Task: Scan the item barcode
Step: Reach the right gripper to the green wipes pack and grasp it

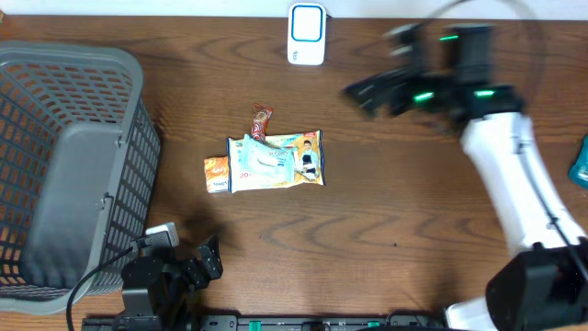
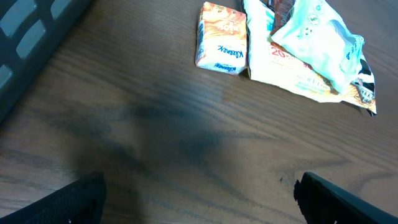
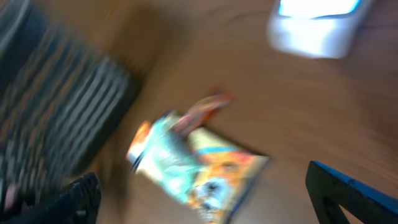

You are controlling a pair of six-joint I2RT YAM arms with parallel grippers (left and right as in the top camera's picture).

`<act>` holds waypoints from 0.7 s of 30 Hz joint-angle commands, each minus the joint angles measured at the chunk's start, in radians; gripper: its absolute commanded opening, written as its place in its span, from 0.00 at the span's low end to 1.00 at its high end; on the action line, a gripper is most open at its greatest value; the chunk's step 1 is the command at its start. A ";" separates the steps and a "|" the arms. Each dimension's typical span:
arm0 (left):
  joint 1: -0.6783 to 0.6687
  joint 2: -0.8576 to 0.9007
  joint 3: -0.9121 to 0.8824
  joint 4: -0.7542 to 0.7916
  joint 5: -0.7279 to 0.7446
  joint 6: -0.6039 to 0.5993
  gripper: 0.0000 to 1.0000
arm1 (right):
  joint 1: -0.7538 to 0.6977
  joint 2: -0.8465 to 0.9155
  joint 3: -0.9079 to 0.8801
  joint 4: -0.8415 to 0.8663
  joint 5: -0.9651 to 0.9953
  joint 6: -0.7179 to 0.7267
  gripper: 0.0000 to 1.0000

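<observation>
Snack bag (image 1: 292,165), the flat one I take for the item to scan, lies mid-tabletop (image 1: 386,230) under a pale wipes pack (image 1: 265,154). It is well apart from both grippers, and nothing has hold of it.

Working down by size, the grey basket (image 1: 64,156) fills the left side. The left arm sits just beside it, so a wide swing could clip the mesh wall.

The right arm (image 1: 514,175) worries me more. Its wrist view is smeared with blur, so I cannot judge height or aim from it. A descent on that footage could land on the wrong packet or press into the wood.

The right gripper (image 1: 366,92) stands wide open with nothing in it, near the scanner (image 1: 307,34). A careless pass there could knock the scanner askew.

The left gripper (image 1: 204,257) is likewise spread wide and empty, over bare wood short of the pile.

The pile itself is the trap. The wipes pack rests on the bag, an orange Kleenex pack (image 1: 217,174) touches its left edge, and a small red candy wrapper (image 1: 263,117) sits at its top edge. Closing on the heap could lift two things, or push the thin bag away instead of gripping it.

I cannot see where any barcode is, so a lifted item may face the scanner wrong side out.
</observation>
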 commanded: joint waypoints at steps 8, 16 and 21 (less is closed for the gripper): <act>0.002 -0.005 -0.005 -0.034 0.001 0.006 0.98 | 0.382 0.181 0.000 0.108 0.210 -0.297 0.99; 0.002 -0.005 -0.005 -0.034 0.001 0.006 0.97 | 0.382 0.376 0.064 0.221 0.184 -0.286 0.99; 0.002 -0.005 -0.005 -0.034 0.001 0.006 0.98 | 0.377 0.478 0.169 0.212 0.181 -0.288 0.99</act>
